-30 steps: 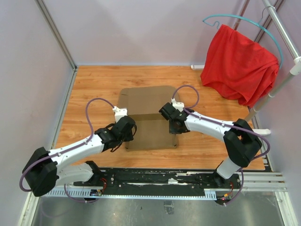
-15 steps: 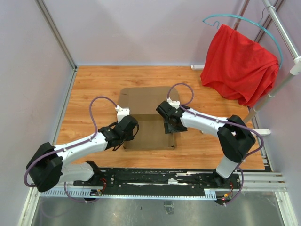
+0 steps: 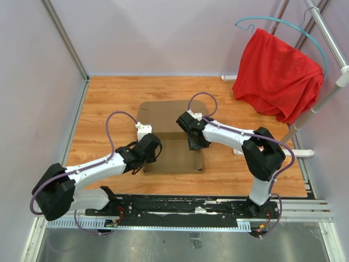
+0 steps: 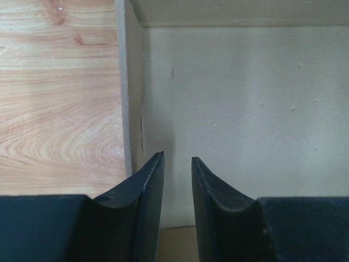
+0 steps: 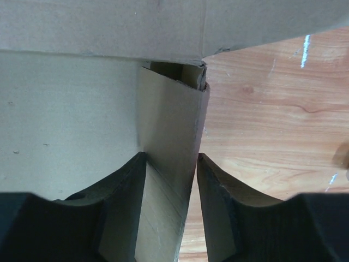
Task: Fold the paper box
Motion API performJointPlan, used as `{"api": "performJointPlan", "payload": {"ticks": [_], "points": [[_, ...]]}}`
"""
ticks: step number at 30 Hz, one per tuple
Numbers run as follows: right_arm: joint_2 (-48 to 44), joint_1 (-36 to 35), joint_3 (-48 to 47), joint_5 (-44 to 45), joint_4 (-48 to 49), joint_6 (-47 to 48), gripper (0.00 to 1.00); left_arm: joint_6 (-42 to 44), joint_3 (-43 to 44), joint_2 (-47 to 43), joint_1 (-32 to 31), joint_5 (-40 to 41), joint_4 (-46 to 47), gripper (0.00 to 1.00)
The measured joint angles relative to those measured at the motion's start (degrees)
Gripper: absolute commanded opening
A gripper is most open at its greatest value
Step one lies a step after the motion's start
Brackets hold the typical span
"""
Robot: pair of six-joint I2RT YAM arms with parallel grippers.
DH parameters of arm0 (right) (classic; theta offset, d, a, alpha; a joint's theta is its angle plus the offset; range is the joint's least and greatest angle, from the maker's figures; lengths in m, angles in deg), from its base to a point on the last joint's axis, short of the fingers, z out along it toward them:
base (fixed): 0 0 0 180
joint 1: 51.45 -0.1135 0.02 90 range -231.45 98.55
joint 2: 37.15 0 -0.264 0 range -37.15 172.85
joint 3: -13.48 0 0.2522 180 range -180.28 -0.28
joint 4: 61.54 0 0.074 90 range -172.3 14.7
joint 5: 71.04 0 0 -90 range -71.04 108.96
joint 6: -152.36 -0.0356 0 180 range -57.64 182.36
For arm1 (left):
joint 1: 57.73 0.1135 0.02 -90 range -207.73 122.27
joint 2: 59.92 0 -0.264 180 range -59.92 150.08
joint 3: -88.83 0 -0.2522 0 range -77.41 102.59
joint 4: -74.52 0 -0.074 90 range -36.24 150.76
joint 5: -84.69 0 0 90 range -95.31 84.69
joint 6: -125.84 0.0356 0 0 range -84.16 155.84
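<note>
Currently the plain brown cardboard paper box (image 3: 172,114) lies in the middle of the wooden table (image 3: 109,98), between the two arms. The left hand (image 4: 177,159) is a little open over the near left corner of the box and holds nothing. The right hand (image 5: 171,156) is open, with a raised side flap (image 5: 172,109) between its fingers.
</note>
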Motion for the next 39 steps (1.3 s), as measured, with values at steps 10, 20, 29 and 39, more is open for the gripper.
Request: {"api": "performJointPlan", "payload": {"ticks": [10, 20, 29, 39], "points": [[1.4, 0.3, 0.1, -1.9, 1.3, 0.2, 0.01, 0.2, -0.7, 0.1, 0.0, -1.3, 1.6, 0.31], [8.5, -0.9, -7.7, 9.0, -6.9, -1.9, 0.03, 0.5, -0.7, -1.3, 0.0, -1.2, 2.0, 0.31], [8.6, -1.3, -7.3, 10.4, -6.8, -3.0, 0.21, 0.9, -0.6, -1.3, 0.0, -1.0, 1.9, 0.31], [5.9, -0.5, -3.3, 11.8, -7.0, -3.0, 0.64, 1.5, -0.3, -2.5, 0.0, -0.5, 0.3, 0.31]]}}
